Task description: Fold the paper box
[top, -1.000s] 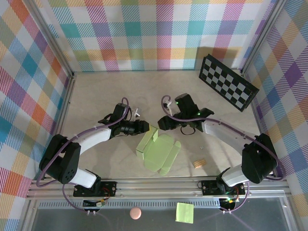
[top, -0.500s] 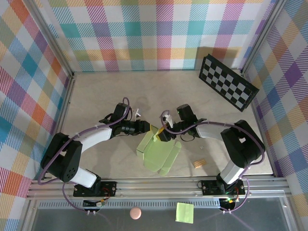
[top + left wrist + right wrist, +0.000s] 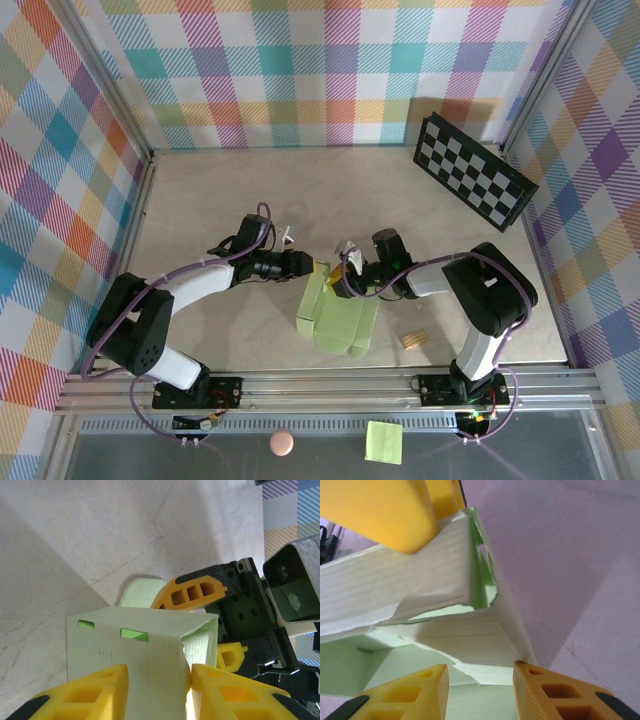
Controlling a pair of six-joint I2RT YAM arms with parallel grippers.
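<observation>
The paper box (image 3: 338, 318) is pale lime-green card, partly folded up, and lies at the middle front of the table. My left gripper (image 3: 318, 267) reaches its far left corner. In the left wrist view that gripper (image 3: 159, 672) is shut on an upright wall of the paper box (image 3: 140, 645), one yellow finger (image 3: 95, 692) on each side. My right gripper (image 3: 342, 280) meets the same far edge from the right. In the right wrist view it (image 3: 480, 672) brackets a folded flap of the paper box (image 3: 465, 640), and its right finger (image 3: 555, 690) touches the flap's corner.
A checkerboard (image 3: 474, 182) leans at the back right. A small wooden block (image 3: 412, 340) lies right of the box. A bright green sticky note (image 3: 384, 441) and a pink ball (image 3: 282, 442) sit below the front rail. Plaid walls enclose the table.
My right gripper has swung down onto the box's far edge and narrowed its jaws there. The box has been pushed upright and narrower. My left gripper has kept its hold.
</observation>
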